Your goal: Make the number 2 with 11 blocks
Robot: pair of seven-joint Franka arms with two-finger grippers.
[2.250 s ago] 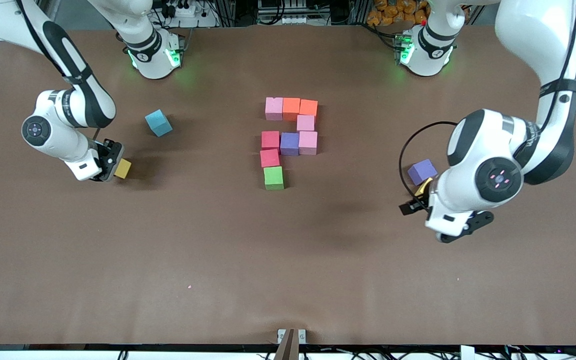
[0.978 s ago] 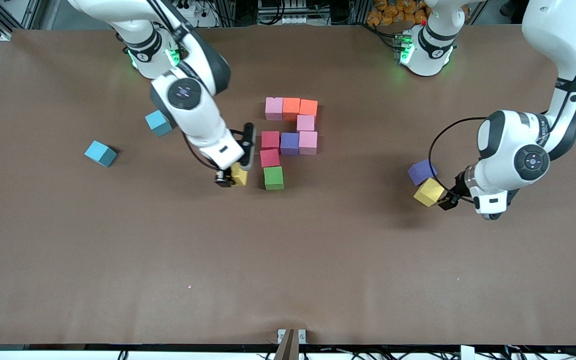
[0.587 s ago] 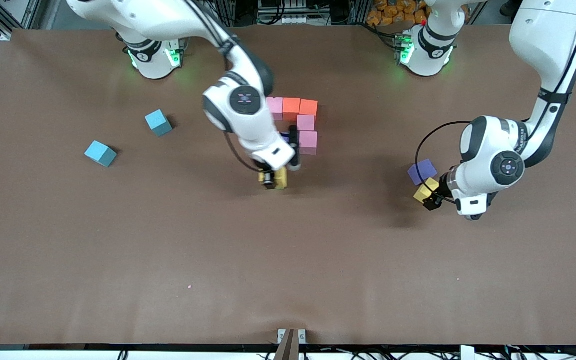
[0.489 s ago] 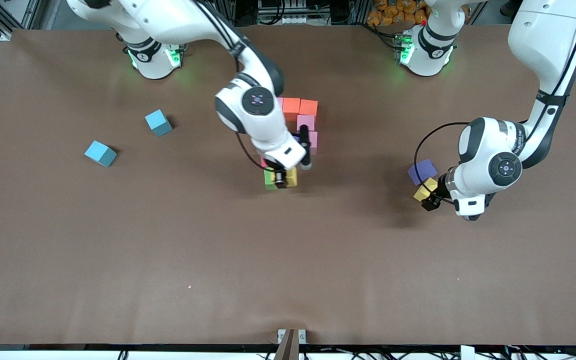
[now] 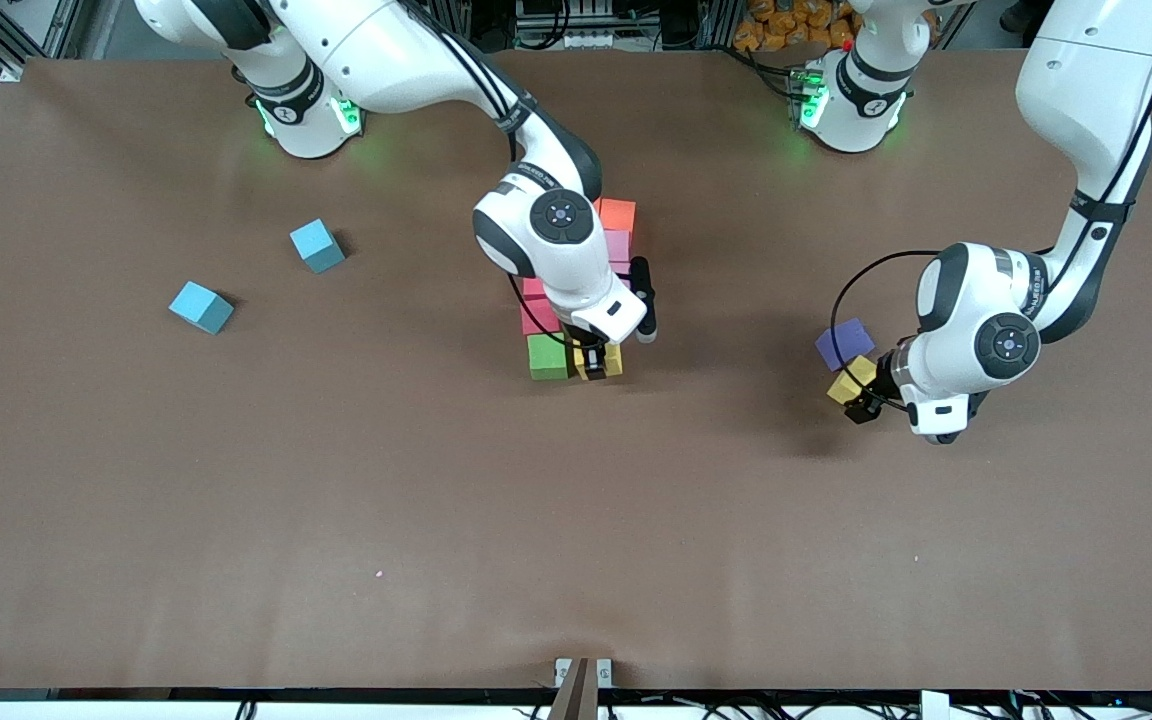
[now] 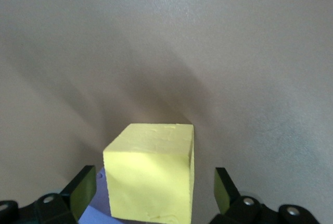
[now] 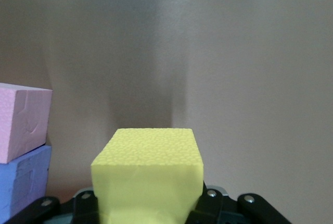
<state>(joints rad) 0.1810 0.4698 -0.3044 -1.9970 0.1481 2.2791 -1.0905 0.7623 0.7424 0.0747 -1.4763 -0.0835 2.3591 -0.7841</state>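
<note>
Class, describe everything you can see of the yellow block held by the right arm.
The yellow block is a small matte cube of pebbly foam, upright and unmarked. The right end effector is shut on it, gripping its sides, above the table beside the green block, toward the left arm's end.

Brown tabletop bearing two light-blue cubes toward the right arm's end: one light-blue cube lies farther from the front camera, the other light-blue cube nearer and apart from it. A small metal bracket sits at the tabletop's near edge.
</note>
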